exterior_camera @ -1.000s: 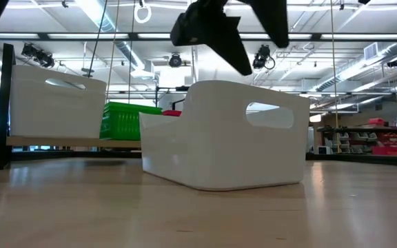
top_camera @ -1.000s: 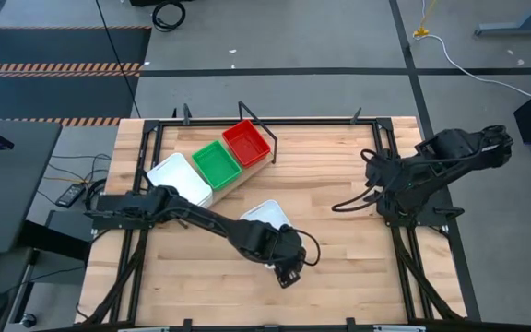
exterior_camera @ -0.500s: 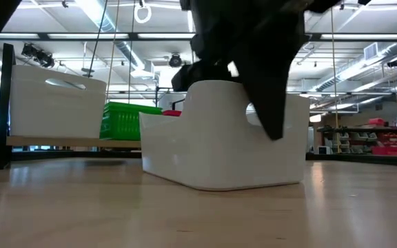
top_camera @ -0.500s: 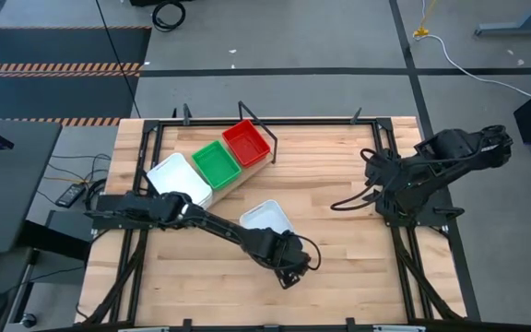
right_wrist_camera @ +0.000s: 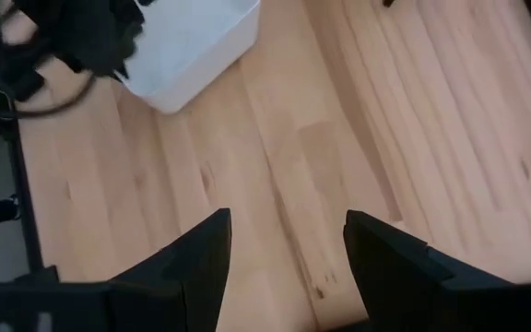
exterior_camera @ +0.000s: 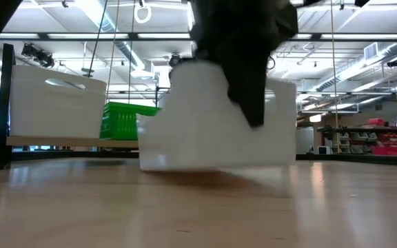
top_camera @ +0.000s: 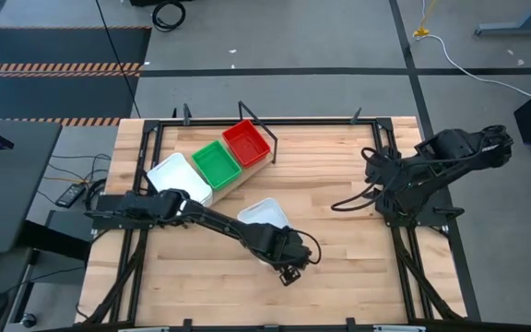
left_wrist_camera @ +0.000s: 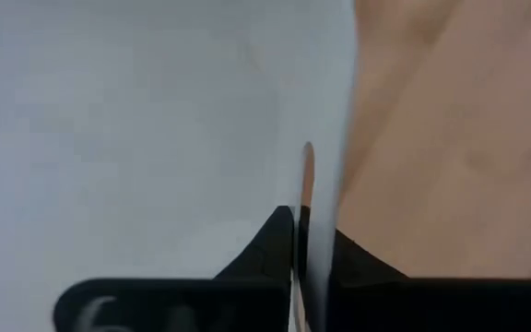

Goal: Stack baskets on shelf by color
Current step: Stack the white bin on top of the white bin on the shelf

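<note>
A loose white basket (top_camera: 262,214) is held just off the table near its middle, and my left gripper (top_camera: 281,245) is shut on its near-right wall. In the low view this basket (exterior_camera: 198,131) is blurred, its underside slightly above the tabletop. On the shelf (top_camera: 231,183) at the far left sit a white basket (top_camera: 181,177), a green basket (top_camera: 217,163) and a red basket (top_camera: 246,143), each on its base. My right gripper (right_wrist_camera: 289,267) stands open over bare table at the right, apart from every basket. My left gripper pinches the loose white basket's wall at its rim (left_wrist_camera: 308,175), one finger inside the basket and one outside. The fingers (exterior_camera: 250,96) come from above, pointing down, at the basket's near-right end. The basket stays upright, its base just off the table.
Black frame rails (top_camera: 146,166) run along the table's left and right sides. The right arm (top_camera: 431,171) rests at the right edge. Bare wood (top_camera: 339,258) lies between the loose basket and the right arm.
My left gripper has come down over the loose white basket's near-right wall and shut on it. In the low view the basket's underside now stands higher than before, and the basket has shifted a little toward the shelf.
</note>
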